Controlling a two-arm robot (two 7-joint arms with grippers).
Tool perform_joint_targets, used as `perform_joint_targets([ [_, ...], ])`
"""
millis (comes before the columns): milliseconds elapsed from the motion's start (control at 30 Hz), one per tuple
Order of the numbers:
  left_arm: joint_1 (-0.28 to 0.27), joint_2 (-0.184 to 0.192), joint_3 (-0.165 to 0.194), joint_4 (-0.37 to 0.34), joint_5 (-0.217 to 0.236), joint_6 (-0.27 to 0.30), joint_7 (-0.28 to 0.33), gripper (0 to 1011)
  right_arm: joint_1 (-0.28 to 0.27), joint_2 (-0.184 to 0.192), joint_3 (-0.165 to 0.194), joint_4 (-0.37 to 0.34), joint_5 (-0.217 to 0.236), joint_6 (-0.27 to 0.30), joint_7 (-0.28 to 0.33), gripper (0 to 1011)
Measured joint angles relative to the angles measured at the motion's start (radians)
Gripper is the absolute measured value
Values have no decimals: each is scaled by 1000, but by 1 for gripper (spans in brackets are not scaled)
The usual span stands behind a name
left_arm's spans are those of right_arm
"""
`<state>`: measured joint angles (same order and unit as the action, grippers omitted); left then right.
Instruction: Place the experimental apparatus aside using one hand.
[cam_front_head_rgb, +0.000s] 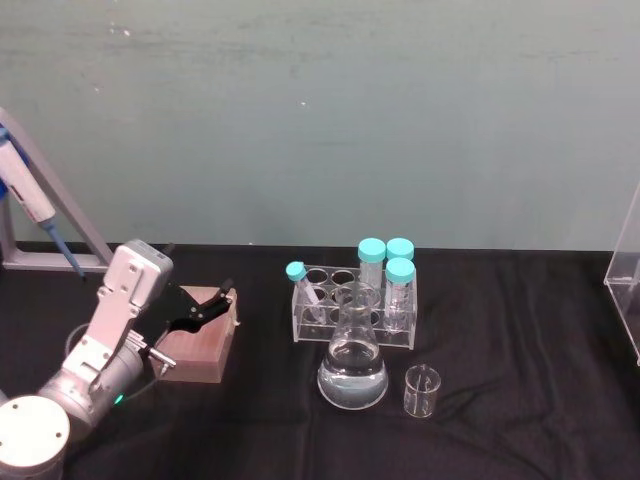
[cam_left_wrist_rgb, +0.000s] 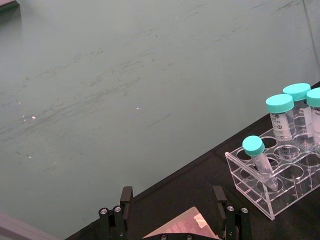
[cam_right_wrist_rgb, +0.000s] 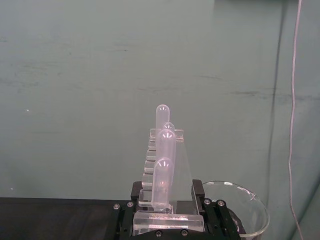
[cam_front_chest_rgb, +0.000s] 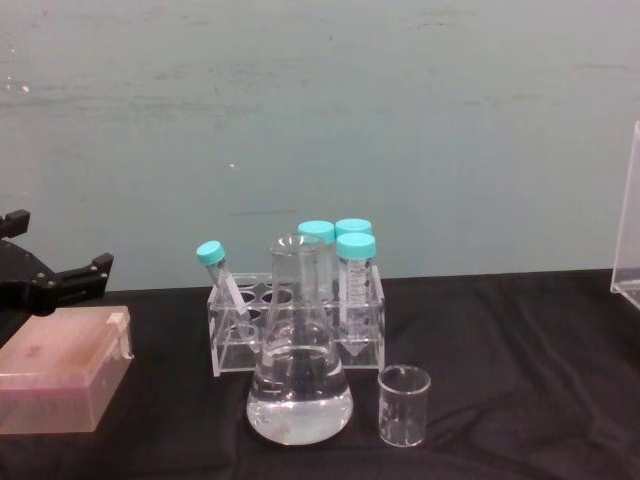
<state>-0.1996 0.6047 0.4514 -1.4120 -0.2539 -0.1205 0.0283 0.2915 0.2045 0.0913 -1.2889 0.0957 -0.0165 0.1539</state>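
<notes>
Black cloth (cam_right_wrist_rgb: 60, 220), clear stand (cam_right_wrist_rgb: 181, 167) in hand (cam_right_wrist_rgb: 166, 188)

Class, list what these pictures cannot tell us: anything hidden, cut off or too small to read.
- Head view: the clear acrylic piece is cut by the right edge.
- Left wrist view: the tube rack runs off the right edge, the box at the left gripper off the bottom; tube markings are too small.
- Right wrist view: whether the right gripper grips the acrylic stand is unclear; the stand's base covers the contact.
</notes>
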Motion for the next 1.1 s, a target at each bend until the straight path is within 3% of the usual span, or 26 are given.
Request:
perform_joint_targets([
  [1100,0,0,0,0,0,0,0,1000,24,-2,-9,39,0,17,-16,593],
])
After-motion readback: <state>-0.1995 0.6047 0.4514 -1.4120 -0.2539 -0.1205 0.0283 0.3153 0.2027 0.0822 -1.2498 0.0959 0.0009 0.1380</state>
